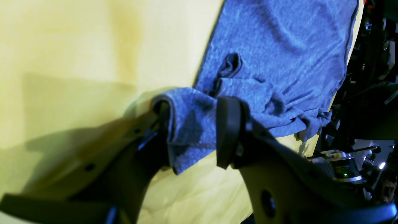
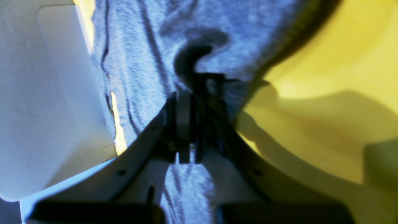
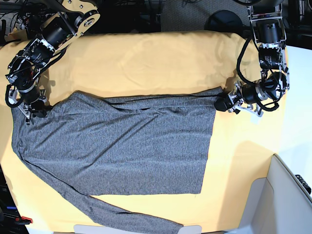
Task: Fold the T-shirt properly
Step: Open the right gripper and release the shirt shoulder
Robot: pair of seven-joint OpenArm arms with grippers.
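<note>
The grey T-shirt (image 3: 122, 146) lies spread on the yellow cloth (image 3: 156, 58), with one sleeve trailing toward the front edge. My left gripper (image 3: 225, 104) is at its far right corner. In the left wrist view the left gripper (image 1: 194, 130) stands partly open, and a bunched fold of the T-shirt (image 1: 279, 46) fills the gap between its fingers (image 1: 161, 124). My right gripper (image 3: 30, 111) is at the shirt's far left corner. In the right wrist view the right gripper (image 2: 189, 124) is shut, pinching the T-shirt (image 2: 140, 62).
A white panel (image 3: 287, 195) stands at the front right, off the yellow cloth, and a white surface (image 2: 46, 93) fills the left of the right wrist view. Dark robot hardware (image 1: 357, 168) lies beyond the cloth's edge. Bare yellow cloth stretches behind the shirt.
</note>
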